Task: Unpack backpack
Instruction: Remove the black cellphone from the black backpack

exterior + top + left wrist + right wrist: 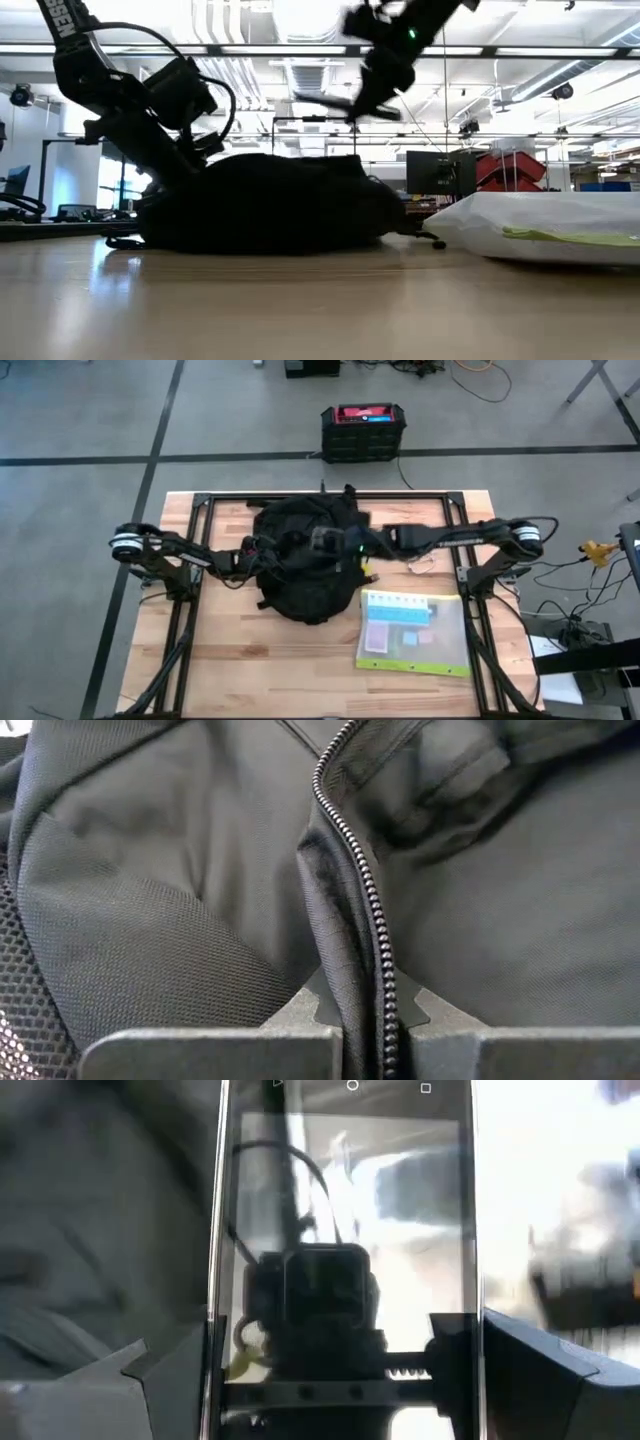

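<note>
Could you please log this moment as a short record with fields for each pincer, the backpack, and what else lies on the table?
backpack: black backpack lying mid-table, zip partly open
left pincer: left pincer shut on the backpack's fabric edge beside the zip teeth
right pincer: right pincer raised above the backpack, shut on a flat glossy phone-like slab
also on table: clear plastic pouch with coloured contents, beside the backpack
beyond table: black-and-red box on the floor

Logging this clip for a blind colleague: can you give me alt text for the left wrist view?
The left tool is shut on a fold of the black backpack, pinching the fabric right beside its zipper. The zipper's teeth run up from between the fingers toward the open seam, with mesh padding at one edge.
</note>
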### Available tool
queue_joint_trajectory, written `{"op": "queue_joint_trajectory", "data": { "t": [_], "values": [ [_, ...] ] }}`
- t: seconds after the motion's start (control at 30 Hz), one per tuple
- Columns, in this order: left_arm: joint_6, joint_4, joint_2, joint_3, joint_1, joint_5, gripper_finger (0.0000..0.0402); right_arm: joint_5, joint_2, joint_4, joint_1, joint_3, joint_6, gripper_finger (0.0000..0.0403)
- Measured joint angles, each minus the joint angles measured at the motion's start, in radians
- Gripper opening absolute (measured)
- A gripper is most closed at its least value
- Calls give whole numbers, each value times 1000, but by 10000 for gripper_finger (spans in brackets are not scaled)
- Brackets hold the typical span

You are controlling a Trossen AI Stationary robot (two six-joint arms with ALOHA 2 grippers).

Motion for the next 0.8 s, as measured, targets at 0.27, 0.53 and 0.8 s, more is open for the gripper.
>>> {"op": "queue_joint_trajectory", "data": {
  "t": [0.27, 0.53, 0.8],
  "values": [
    [-35, -276, -80, -2, -1, -92, 0, -14, -105, -229, -206, -205, 264, 336],
    [-196, -593, -295, -11, 2, -128, 0, -48, -222, -174, -241, -565, 537, 339],
    [-143, -585, -463, -10, 2, -133, 0, -52, -247, -281, -243, -599, 665, 383]
  ]
}}
